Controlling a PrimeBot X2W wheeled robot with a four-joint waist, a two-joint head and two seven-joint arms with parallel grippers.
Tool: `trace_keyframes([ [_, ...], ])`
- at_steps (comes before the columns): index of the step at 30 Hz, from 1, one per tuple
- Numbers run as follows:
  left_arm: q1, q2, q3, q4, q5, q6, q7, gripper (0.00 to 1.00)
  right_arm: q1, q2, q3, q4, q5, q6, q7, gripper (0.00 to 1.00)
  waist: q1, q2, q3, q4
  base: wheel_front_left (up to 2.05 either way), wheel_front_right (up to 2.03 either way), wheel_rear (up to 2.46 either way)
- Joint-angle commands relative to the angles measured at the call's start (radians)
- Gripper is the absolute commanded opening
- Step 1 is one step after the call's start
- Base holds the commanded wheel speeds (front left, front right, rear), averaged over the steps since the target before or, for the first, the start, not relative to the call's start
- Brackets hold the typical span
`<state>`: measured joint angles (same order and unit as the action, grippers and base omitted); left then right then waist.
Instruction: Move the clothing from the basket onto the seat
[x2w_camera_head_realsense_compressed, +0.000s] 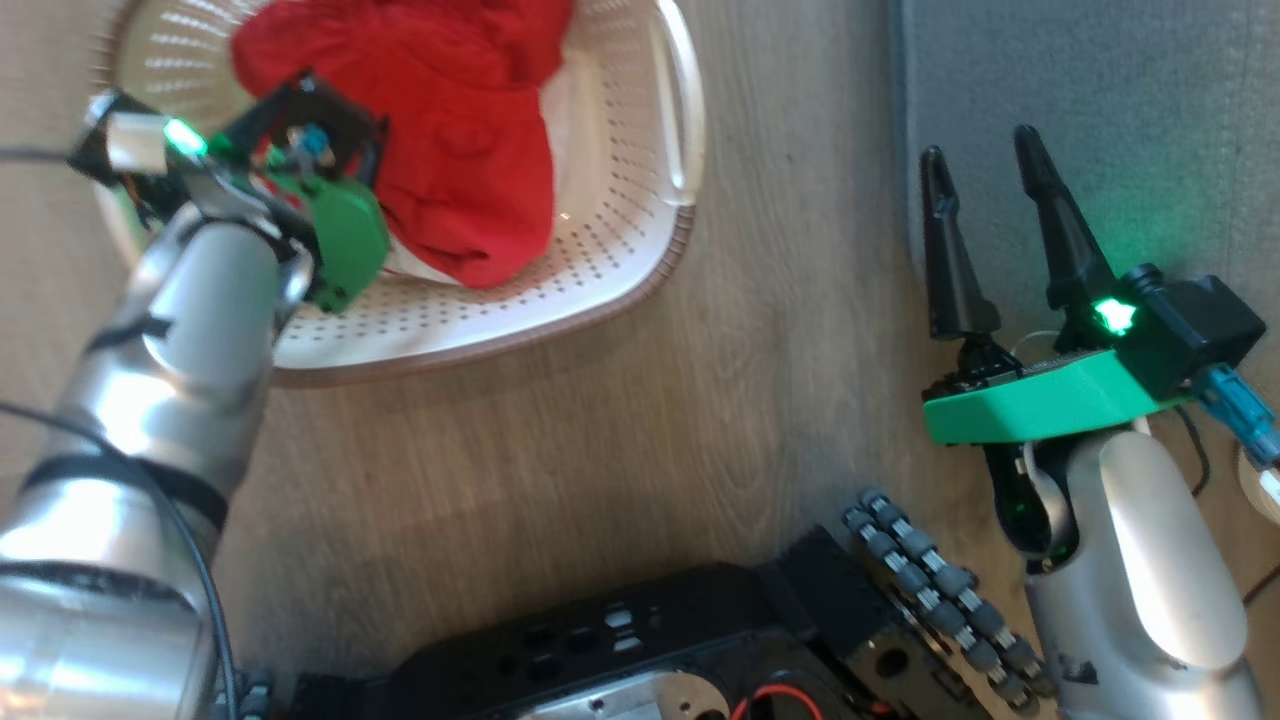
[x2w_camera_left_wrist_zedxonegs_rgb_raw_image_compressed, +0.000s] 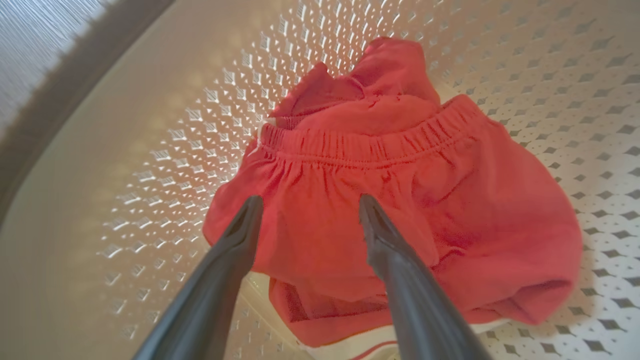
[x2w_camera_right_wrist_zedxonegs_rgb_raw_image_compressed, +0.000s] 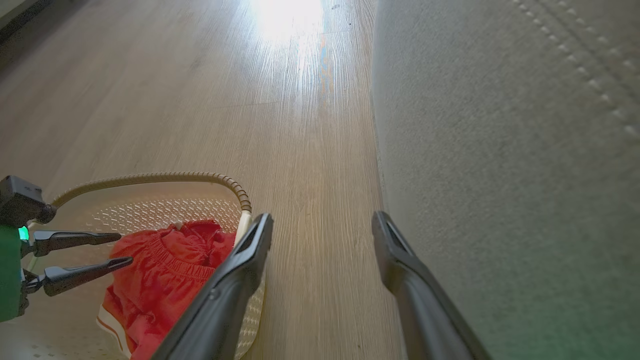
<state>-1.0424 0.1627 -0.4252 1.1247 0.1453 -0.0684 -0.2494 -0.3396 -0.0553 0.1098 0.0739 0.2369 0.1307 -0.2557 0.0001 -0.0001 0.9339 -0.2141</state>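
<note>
From my remote station I judge the task barely begun: the clothing (x2w_camera_head_realsense_compressed: 450, 150) lies heaped in the basket (x2w_camera_head_realsense_compressed: 620, 250), which sits on the wood-grain floor (x2w_camera_head_realsense_compressed: 600, 450), and I see no garment on the part of the seat (x2w_camera_head_realsense_compressed: 1100, 100) that is in view. The left gripper (x2w_camera_left_wrist_zedxonegs_rgb_raw_image_compressed: 310, 202) is poised over the heap with its two dark tapered fingers spread apart and holding nothing; I cannot tell whether the tips touch the cloth. The right gripper (x2w_camera_head_realsense_compressed: 980, 150) hangs beside the edge of the seat, jaws likewise wide and empty. Every lift and carry is left to do. The clothing is soft, matte red fabric, crumpled in loose folds, with a gathered elastic waistband and white trim at one hem. The basket is smooth cream plastic, a rounded rectangle pierced with rows of small holes, edged by a brown woven-look rim. The seat is grey, finely textured upholstery with a pale stitched seam and a rounded corner.
</note>
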Motion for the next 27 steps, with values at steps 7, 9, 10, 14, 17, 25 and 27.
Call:
trace_keyframes([
  [7,-0.09,0.031,-0.02,0.122,0.025,-0.009,0.043,1.0,0.047,0.005,0.032,-0.024,0.023,0.0,-0.006,1.0,-0.0001,0.0001,0.047,-0.057,0.0,0.0,0.0],
  [9,-0.116,0.031,-0.03,0.143,0.027,-0.016,0.086,1.0,0.061,0.005,0.035,-0.031,0.031,0.0,-0.006,1.0,-0.0001,0.0001,0.051,-0.065,0.0,0.0,0.0],
  [10,-0.12,0.029,-0.031,0.148,0.023,-0.021,0.102,1.0,0.066,0.005,0.037,-0.032,0.032,0.0,-0.006,1.0,-0.0001,0.0001,0.052,-0.068,0.0,0.0,0.0],
  [14,-0.127,0.025,-0.038,0.157,0.014,-0.038,0.16,1.0,0.076,0.005,0.043,-0.035,0.033,0.0,-0.006,1.0,-0.0001,0.0001,0.056,-0.072,0.0,0.0,0.0],
  [17,-0.124,0.019,-0.048,0.162,0.002,-0.052,0.215,1.0,0.08,0.005,0.046,-0.038,0.033,0.0,-0.006,1.0,-0.0001,0.0001,0.059,-0.073,0.0,0.0,0.0],
  [25,-0.114,0.005,-0.097,0.165,-0.053,-0.062,0.286,0.0,0.074,0.005,0.051,-0.038,0.023,0.0,-0.006,1.0,-0.0001,0.0001,0.063,-0.068,0.0,0.0,0.0],
  [27,-0.113,0.007,-0.108,0.166,-0.078,-0.062,0.289,0.0,0.07,0.005,0.051,-0.038,0.022,0.0,-0.006,1.0,-0.0001,0.0001,0.062,-0.066,0.0,0.0,0.0],
])
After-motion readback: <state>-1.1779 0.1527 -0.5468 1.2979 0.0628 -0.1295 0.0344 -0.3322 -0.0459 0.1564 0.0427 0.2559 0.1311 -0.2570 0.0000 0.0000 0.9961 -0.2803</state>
